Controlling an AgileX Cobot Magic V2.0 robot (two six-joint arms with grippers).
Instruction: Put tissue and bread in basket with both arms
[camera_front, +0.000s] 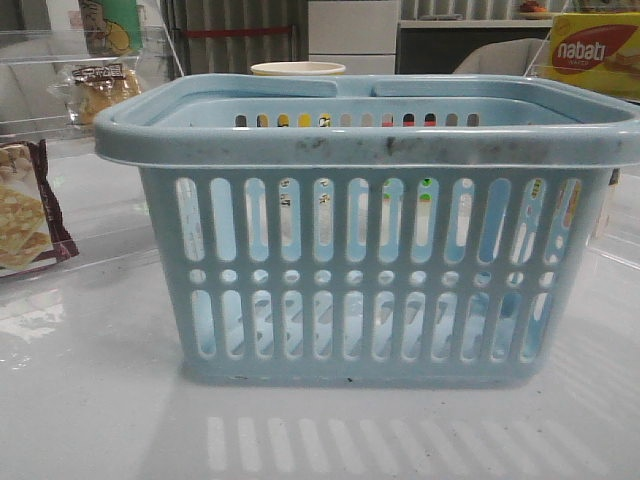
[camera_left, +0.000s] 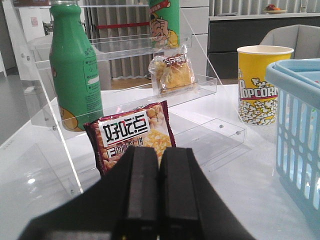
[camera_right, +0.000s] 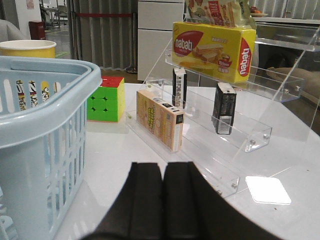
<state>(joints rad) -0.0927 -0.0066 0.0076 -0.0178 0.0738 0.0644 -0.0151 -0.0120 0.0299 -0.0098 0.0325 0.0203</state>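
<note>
The light-blue basket (camera_front: 370, 250) stands in the middle of the table and looks empty; it also shows in the left wrist view (camera_left: 300, 130) and the right wrist view (camera_right: 45, 125). The bread (camera_left: 175, 72), a clear packet with a dark brown top, stands on a clear acrylic shelf at the left (camera_front: 100, 88). The tissue (camera_right: 224, 107), a small black pack with some white, stands upright on the right acrylic shelf. My left gripper (camera_left: 159, 165) is shut and empty, short of the left shelf. My right gripper (camera_right: 163, 172) is shut and empty, between basket and right shelf. Neither gripper shows in the front view.
On the left stand a green bottle (camera_left: 75, 70), a maroon-edged cracker packet (camera_left: 132, 135) and a popcorn cup (camera_left: 260, 85). On the right are a colour cube (camera_right: 106, 99), a tan box (camera_right: 160, 120), a second black pack (camera_right: 179, 87) and a yellow wafer box (camera_right: 212, 47).
</note>
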